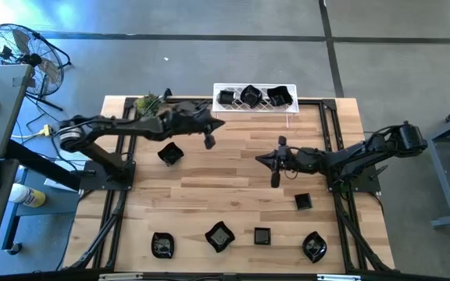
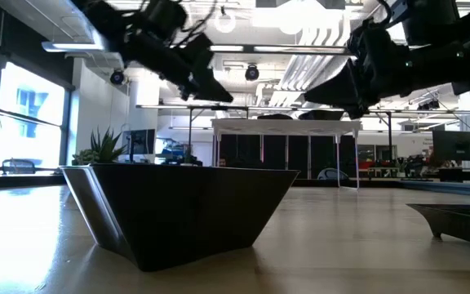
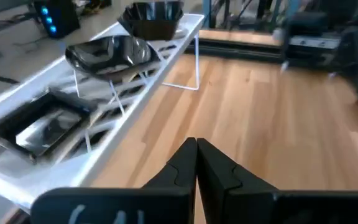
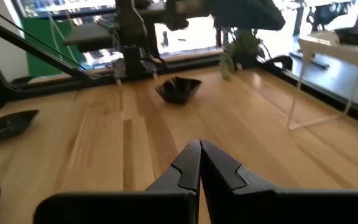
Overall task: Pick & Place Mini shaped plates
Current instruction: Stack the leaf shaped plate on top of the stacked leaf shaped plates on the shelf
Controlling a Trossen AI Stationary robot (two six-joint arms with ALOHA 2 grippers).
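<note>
My left gripper [image 1: 209,141] hangs near the table's [image 1: 233,195] far edge, jaws pressed together, empty. My right gripper [image 1: 275,179] is mid-table, likewise closed on nothing. Three mini shaped plates [image 1: 250,96] sit on the white rack [image 1: 291,106]; six others [image 1: 219,236] lie on the tabletop.

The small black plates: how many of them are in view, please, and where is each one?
9. Three plates sit on the white rack. On the table. The arms may hide more.
</note>
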